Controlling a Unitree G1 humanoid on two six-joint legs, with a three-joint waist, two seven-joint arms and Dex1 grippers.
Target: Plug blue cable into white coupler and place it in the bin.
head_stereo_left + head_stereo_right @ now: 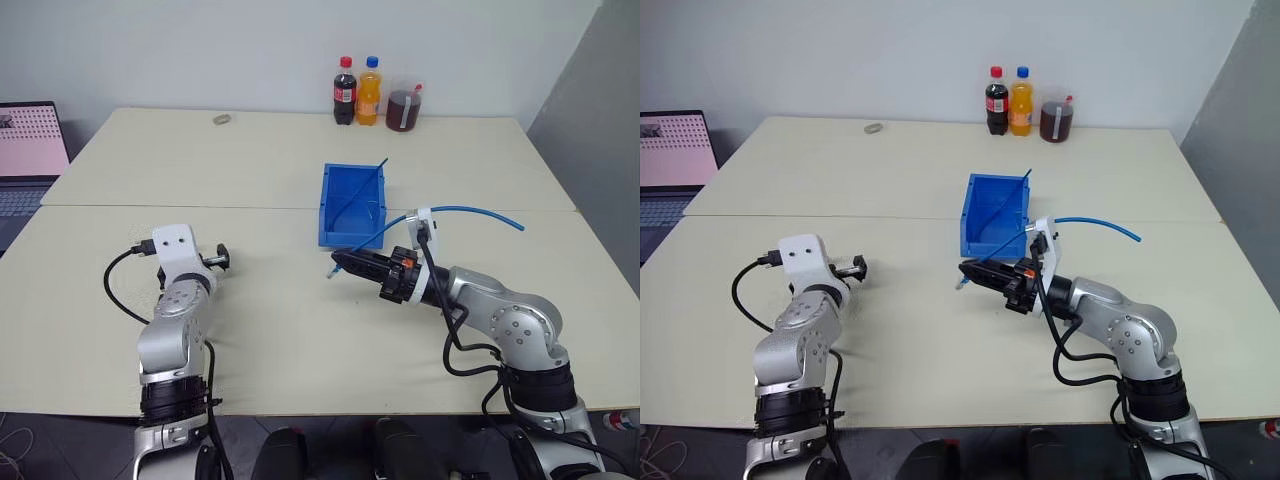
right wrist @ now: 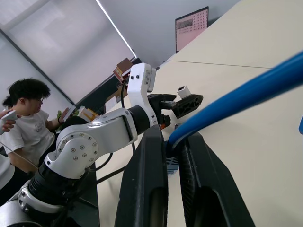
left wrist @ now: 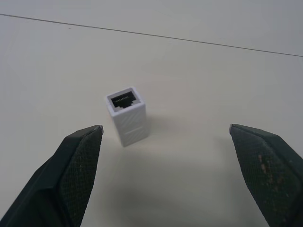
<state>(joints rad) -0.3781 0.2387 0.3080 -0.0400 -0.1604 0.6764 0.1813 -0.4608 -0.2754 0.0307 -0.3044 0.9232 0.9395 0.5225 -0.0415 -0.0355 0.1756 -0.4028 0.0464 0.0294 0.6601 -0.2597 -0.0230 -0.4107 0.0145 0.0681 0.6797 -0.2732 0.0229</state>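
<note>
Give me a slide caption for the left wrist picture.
Open left claw poised around the white coupler, which stands untouched on the table, its socket facing up.

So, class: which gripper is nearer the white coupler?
Left. The left gripper has its jaws open around the white coupler; the right gripper is farther away, near the bin.
</note>
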